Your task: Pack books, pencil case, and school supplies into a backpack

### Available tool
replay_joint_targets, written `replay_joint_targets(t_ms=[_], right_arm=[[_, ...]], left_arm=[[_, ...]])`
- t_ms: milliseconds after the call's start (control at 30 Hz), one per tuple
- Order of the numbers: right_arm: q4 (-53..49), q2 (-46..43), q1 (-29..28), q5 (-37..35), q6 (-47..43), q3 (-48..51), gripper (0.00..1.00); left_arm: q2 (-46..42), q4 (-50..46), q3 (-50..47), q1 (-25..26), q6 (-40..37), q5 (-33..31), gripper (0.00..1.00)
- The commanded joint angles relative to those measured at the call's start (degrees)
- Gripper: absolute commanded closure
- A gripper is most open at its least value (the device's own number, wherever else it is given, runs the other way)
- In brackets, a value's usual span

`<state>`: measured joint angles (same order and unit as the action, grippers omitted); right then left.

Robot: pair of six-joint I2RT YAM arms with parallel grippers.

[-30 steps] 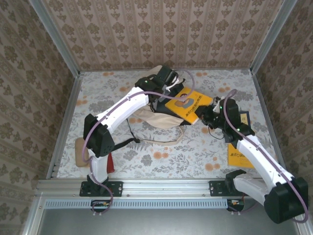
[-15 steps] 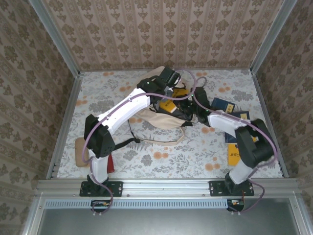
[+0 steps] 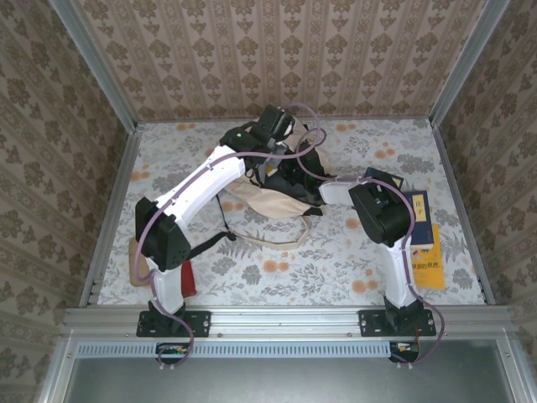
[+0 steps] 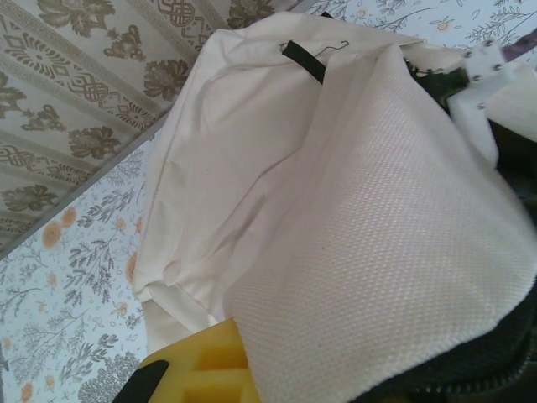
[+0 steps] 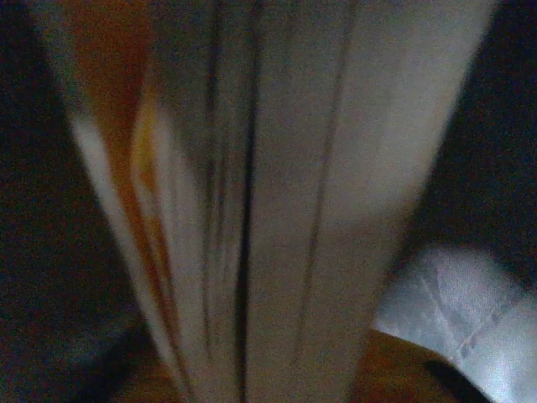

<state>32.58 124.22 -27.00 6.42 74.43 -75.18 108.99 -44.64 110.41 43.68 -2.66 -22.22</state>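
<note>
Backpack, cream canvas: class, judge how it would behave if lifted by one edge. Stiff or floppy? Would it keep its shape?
Probably floppy: in the left wrist view the backpack hangs in soft folds and creases. It would likely sag rather than keep its shape; from above it lies slumped on the table. Its coarse weave suggests little slipping.

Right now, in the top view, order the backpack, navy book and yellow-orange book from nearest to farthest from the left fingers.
1. Backpack, gripped by the left fingers.
2. Navy book, right side.
3. Yellow-orange book, near right corner.
</note>
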Motion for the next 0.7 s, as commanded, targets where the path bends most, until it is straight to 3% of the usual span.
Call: replay_joint_targets(t_ms=[0,67,167,333,533,667], right_arm=[[0.9,1.0,-0.4,-1.3,2.3,-3.4,0.54],[-0.8,-1.5,-0.4,-0.9,1.1,-1.0,0.41],[-3.1,-7.4,-0.3,-0.5,-1.4,4.8,0.31],[-12.3,-18.1,0.3,3.4,-3.9,13.3,0.31],[-19.0,-31.4,1.3,8.3,-6.5,24.6,0.37],[-35.8,-43.2,5.0,3.0,-17.6,27.4,0.37]], left_arm=[[-2.6,0.5,1.9,-1.0,2.6,1.0,0.98],[-2.5,0.6,1.3,-2.0,3.2,1.7,0.98],[-2.4,0.9,0.5,-3.4,4.1,2.4,0.98],[-2.5,1.8,-1.0,-4.8,4.3,2.2,0.98],[-3.8,2.6,-4.6,-7.0,4.6,0.7,0.98],[-8.3,2.9,-11.1,-9.5,3.6,-2.9,0.98]])
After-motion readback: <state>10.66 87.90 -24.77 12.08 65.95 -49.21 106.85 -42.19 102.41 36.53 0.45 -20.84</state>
